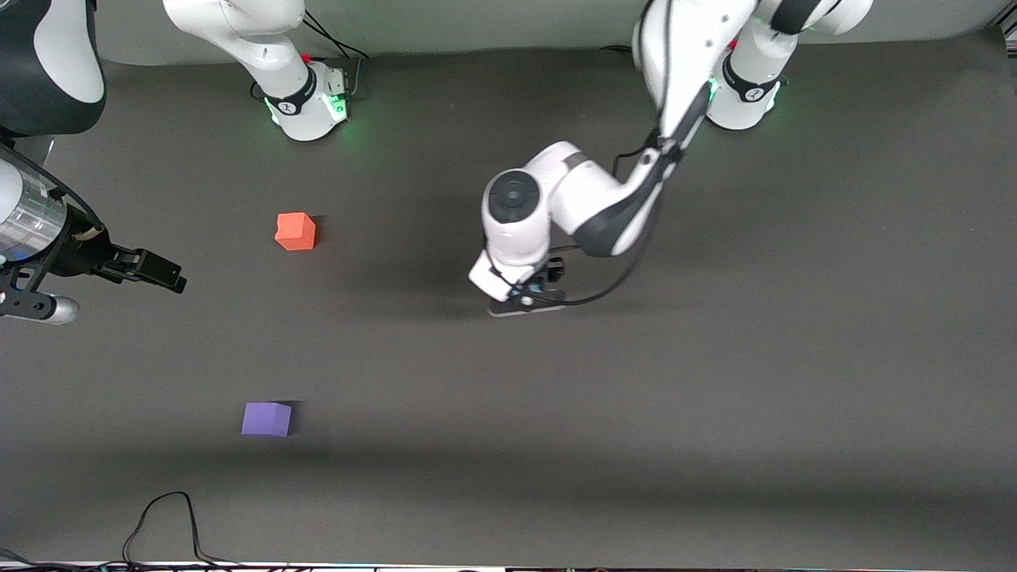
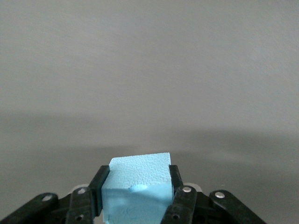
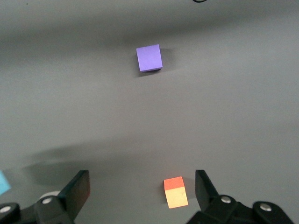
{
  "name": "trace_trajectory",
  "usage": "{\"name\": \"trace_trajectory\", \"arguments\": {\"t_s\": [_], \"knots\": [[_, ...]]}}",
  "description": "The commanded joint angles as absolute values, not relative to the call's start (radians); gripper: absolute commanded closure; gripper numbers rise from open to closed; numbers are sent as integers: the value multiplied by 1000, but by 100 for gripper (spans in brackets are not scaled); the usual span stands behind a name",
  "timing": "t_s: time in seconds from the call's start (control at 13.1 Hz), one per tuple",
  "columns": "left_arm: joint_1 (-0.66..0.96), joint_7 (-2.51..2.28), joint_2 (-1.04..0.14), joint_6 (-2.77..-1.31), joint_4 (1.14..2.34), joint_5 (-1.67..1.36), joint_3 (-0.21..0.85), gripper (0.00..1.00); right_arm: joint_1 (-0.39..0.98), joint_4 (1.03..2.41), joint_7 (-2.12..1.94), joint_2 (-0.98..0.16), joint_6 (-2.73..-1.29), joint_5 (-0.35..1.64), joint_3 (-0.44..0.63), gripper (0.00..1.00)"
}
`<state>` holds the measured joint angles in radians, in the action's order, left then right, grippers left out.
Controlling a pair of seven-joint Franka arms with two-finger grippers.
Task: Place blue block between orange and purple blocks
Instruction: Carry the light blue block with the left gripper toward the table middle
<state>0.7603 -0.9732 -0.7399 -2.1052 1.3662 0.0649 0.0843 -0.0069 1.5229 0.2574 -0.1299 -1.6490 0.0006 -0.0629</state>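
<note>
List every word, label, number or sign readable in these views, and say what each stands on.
No text can be read anywhere.
The blue block, orange block and purple block have plain faces.
A small dark mark on each arm's base collar is too small to read.

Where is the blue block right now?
The blue block is clamped in the left gripper over mid-table, toward the left arm's end from the orange block and purple block.
</note>
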Motion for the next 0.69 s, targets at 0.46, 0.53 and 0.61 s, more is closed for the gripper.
{"name": "trace_trajectory", "arguments": {"t_s": [0.46, 0.53, 0.61], "knots": [[854, -1055, -891, -2218, 1307, 158, 60, 0, -12, 1536, 262, -120, -1720, -14, -44, 0], [847, -1052, -882, -2204, 1305, 160, 60, 0, -2, 1532, 264, -120, -1727, -20, -48, 0], [842, -1043, -865, -2194, 1304, 156, 58, 0, -2, 1526, 262, -120, -1727, -18, -51, 0]]}}
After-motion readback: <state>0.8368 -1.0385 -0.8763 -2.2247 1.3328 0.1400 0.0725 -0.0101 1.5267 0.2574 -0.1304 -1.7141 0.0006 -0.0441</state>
